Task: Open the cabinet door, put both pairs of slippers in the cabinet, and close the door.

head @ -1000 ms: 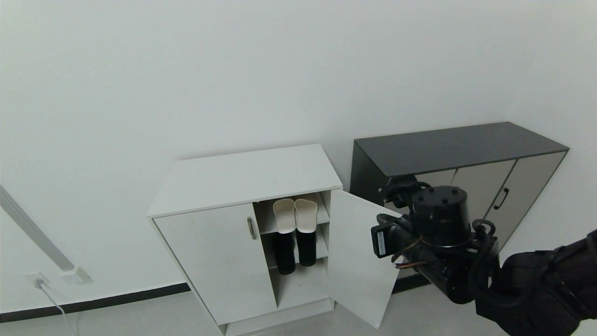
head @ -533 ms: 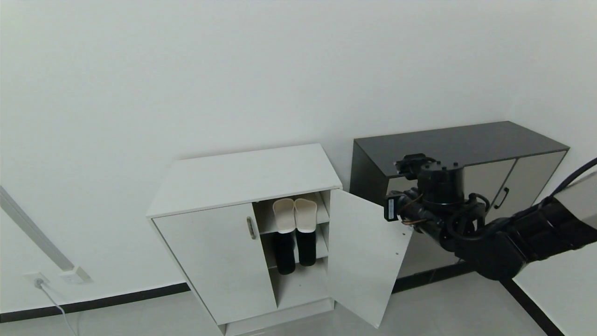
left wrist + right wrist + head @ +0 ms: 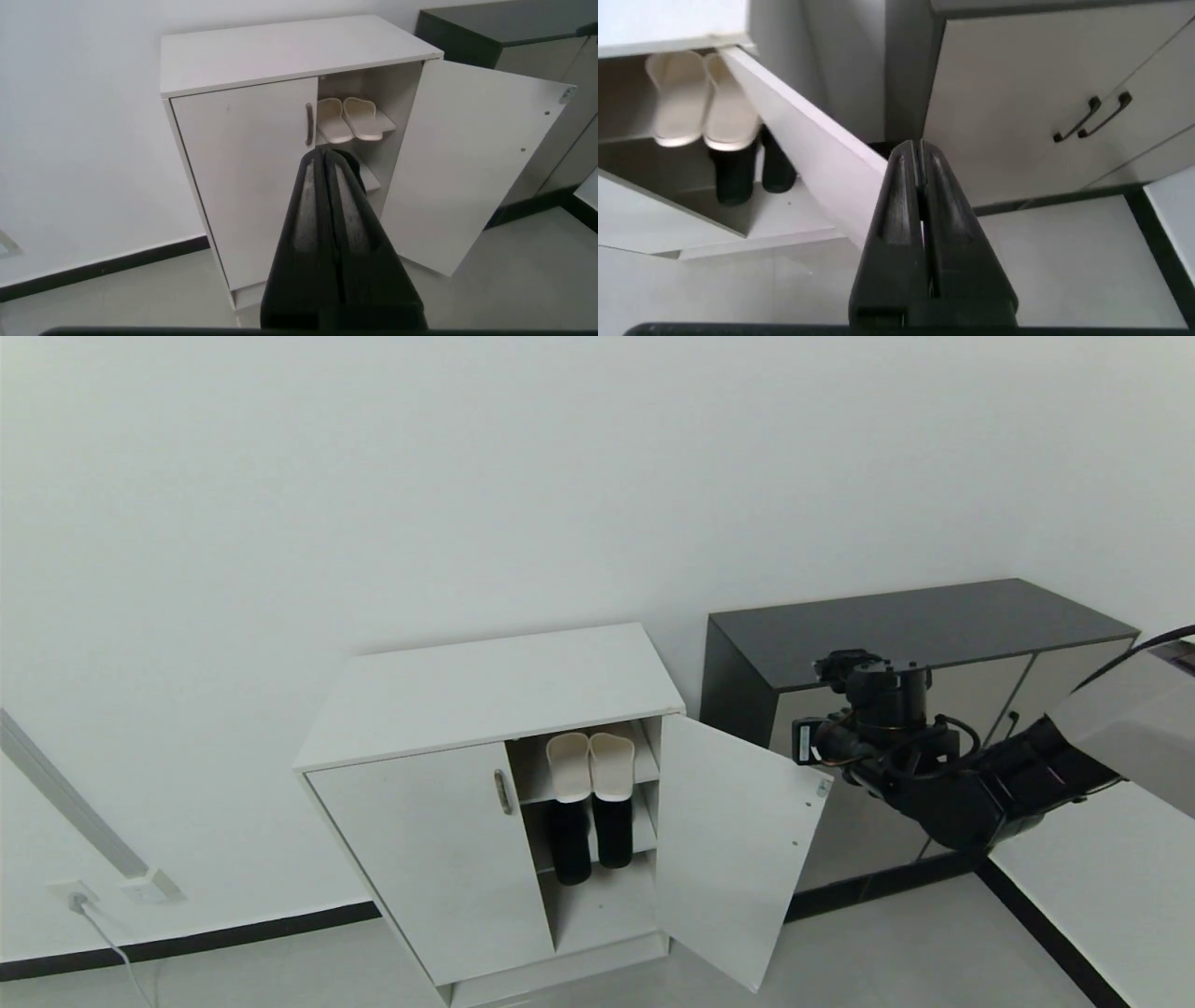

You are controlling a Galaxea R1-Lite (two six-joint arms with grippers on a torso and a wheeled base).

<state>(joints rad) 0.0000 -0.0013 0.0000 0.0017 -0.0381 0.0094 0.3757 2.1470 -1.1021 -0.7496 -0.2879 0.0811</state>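
The head camera looks forward and down, from high and well back, at the cabinet (image 3: 485,695) against the wall (image 3: 560,476). The left wrist camera faces the cabinet front along the left gripper (image 3: 327,157), lower and nearer. The right wrist camera looks down past the right gripper (image 3: 921,149), close to the door (image 3: 813,159). All three share the open door and the slippers (image 3: 590,763).

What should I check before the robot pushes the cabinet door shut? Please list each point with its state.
1. The white slippers lie on the upper shelf: ok.
2. The black slippers lie on the shelf below: ok.
3. The right door of the white cabinet is closed: not ok, it stands open.
4. The left door is closed: ok.
5. The right gripper is shut and empty: ok.
6. The right gripper touches the right door: cannot tell.
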